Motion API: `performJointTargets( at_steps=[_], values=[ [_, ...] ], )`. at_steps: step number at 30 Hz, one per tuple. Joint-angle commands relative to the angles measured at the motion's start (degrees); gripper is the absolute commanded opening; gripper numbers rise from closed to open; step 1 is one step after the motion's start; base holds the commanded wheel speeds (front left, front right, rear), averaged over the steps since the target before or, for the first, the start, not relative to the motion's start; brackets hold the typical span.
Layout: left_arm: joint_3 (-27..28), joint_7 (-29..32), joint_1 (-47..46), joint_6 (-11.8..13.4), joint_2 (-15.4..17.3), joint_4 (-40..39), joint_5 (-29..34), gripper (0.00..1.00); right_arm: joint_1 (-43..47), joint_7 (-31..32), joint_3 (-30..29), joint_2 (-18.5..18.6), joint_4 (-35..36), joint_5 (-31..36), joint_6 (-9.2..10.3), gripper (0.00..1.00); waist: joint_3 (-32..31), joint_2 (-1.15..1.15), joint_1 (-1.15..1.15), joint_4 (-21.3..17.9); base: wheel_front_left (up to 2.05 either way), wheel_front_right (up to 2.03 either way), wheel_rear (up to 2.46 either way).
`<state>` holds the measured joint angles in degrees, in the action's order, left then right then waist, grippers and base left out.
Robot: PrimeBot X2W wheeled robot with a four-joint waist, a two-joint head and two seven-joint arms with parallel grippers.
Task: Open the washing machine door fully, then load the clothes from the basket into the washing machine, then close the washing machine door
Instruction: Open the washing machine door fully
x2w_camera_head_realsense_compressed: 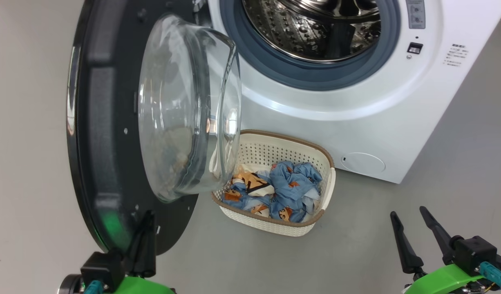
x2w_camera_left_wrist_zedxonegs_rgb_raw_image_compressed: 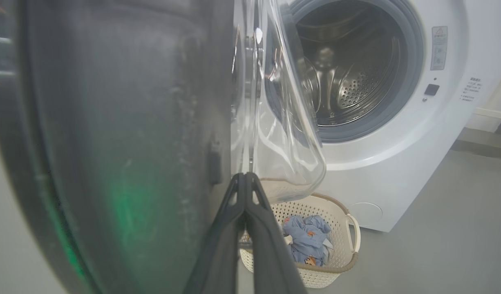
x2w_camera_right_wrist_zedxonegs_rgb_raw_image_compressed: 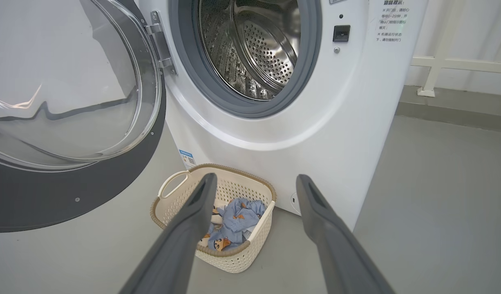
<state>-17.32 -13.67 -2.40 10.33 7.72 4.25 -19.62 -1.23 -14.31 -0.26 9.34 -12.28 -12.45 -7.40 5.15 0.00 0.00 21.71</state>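
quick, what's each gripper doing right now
Left gripper: shut, tips at the large round black-rimmed glass door, gripping nothing.
Right gripper: open, empty.

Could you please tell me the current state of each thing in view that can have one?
Washing machine door: open, swung out wide.
Washing machine: mouth uncovered, no clothes seen in the drum.
Basket: upright on the floor before the machine, loaded.
Clothes: crumpled in the basket.
Left gripper: shut, tips at the door's lower edge.
Right gripper: open, empty.
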Motion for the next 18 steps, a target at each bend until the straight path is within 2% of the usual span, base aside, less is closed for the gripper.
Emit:
performJointTargets(
  at_steps=[1,11,18],
  values=[
    [3.45,-0.6,-1.24,0.84,1.42,-0.17,-0.68,0.0,-0.66,-0.69,2.05,0.85,1.66,0.68,-0.09,1.0,-0.39,0.0,0.0,0.71,0.0,0.0,0.0],
    [8.11,-1.21,-4.38,0.18,2.32,5.32,-2.12,0.0,-1.39,-0.69,4.66,1.48,2.07,1.09,-0.09,1.0,-0.02,0.0,0.0,1.43,0.0,0.0,0.0],
    [14.35,-1.3,-8.56,-0.39,3.15,9.44,-2.81,0.0,-2.84,-0.52,6.24,2.84,1.82,0.81,-0.09,1.0,1.62,0.0,0.0,0.81,0.0,0.0,0.0]
  ],
)
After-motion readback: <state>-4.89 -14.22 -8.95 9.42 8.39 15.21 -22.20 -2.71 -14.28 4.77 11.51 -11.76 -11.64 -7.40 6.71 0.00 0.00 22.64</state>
